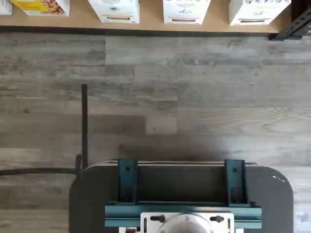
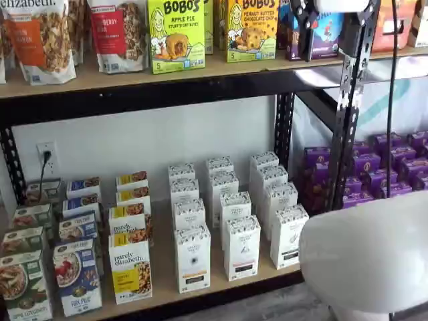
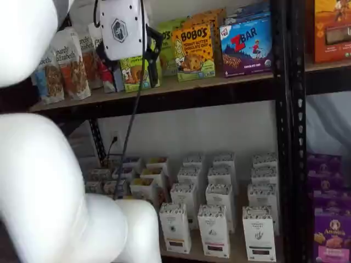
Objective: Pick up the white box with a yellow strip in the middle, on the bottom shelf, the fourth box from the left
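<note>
**A:** Wrist view?
**B:** The white box [image 1: 115,10] stands at the bottom shelf's [image 1: 150,22] front edge. The approach is not begun.
**A:** A shelf view?
**B:** The gripper [image 2: 328,48] hangs spread and empty by the upper shelf [image 2: 200,70], well apart from the box.
**A:** And a shelf view?
**B:** The box [image 3: 175,227] is upright, long axis vertical, label facing out. Next, I'd say, descend and align.
</note>
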`<state>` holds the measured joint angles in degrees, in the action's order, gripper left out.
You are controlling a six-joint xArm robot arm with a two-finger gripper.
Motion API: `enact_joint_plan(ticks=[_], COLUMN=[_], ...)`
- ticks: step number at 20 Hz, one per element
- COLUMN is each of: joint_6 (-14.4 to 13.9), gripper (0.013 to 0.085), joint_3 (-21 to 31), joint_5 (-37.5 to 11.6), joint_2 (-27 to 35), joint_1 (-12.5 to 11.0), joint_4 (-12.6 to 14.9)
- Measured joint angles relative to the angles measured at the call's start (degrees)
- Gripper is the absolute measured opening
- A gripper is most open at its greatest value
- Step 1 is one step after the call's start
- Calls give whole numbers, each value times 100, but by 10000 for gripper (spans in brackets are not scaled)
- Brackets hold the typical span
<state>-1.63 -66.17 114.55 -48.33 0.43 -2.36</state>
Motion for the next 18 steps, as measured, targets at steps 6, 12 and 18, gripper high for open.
enact_joint_plan(ticks=[6, 12, 18], joint_6=[194, 92, -317], gripper=[850, 850, 850], joint_3=[158, 396, 929], joint_5=[-273, -483, -971], joint_2=[-151, -216, -303], joint_1=[-331, -182, 335], joint_4=[-370, -303, -39])
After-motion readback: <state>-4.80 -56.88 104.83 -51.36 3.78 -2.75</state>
